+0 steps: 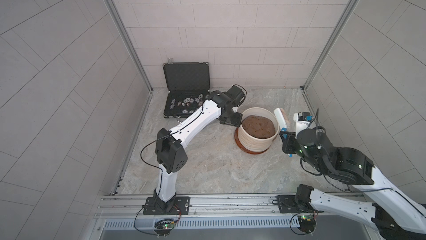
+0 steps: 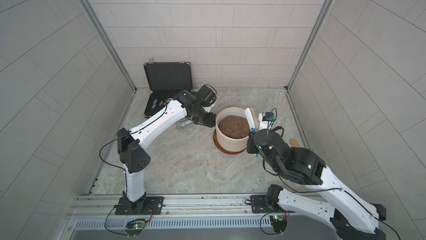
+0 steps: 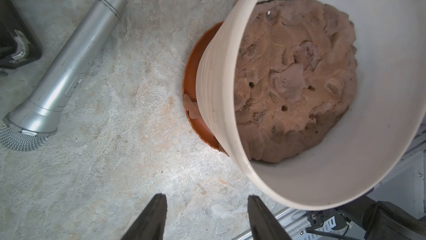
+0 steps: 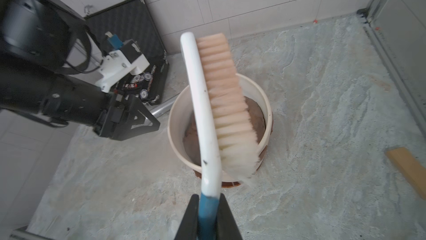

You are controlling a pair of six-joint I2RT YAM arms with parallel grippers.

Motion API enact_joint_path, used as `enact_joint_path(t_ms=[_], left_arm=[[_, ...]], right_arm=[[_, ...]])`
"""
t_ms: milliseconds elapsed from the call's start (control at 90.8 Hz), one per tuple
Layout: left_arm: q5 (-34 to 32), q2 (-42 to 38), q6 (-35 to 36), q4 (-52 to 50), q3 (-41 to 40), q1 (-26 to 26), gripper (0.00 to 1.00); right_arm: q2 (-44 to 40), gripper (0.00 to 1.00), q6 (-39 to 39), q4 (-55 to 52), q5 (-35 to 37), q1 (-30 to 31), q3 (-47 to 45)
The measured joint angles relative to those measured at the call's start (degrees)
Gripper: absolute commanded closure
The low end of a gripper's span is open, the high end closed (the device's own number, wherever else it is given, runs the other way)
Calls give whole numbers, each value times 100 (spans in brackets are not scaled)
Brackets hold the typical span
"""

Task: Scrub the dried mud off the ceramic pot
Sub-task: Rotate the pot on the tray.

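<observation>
Marbled stone floor (image 1: 207, 169): scrubbing stance.
Right gripper (image 4: 208, 195) clamps blue-handled white scrub brush (image 4: 202, 102) at handle end, bristles free; cream ribbed ceramic pot (image 1: 253, 143) stands on reddish-brown round saucer (image 1: 253, 151) mid-floor; left gripper (image 3: 206, 197), jaws apart, empty beside rim, probably to brace.

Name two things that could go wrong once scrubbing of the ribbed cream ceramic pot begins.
1. The left gripper is open beside the ribbed cream ceramic pot, not holding it; brush pressure could shift the pot on its reddish-brown round saucer.
2. The right gripper pinches only the blue handle end of the white cream-bristled brush, so its long head might twist in the grip.
</observation>
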Motion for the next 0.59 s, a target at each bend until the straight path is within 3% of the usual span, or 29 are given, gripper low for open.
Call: enact_joint_path(t_ms=[253,506,594], left_arm=[[-380,619,-236,-208,1167,-256,46],[-470,1117,-380,-328,1137,-236,54],[-435,1117,-444,-275,1003,-236,63]], right_arm=[[225,100,-544,549,-981,-2155,-74],[474,100,-857,981,-2124,-3080,-175],[483,100,-927,1032,-2332,-3206,-225]])
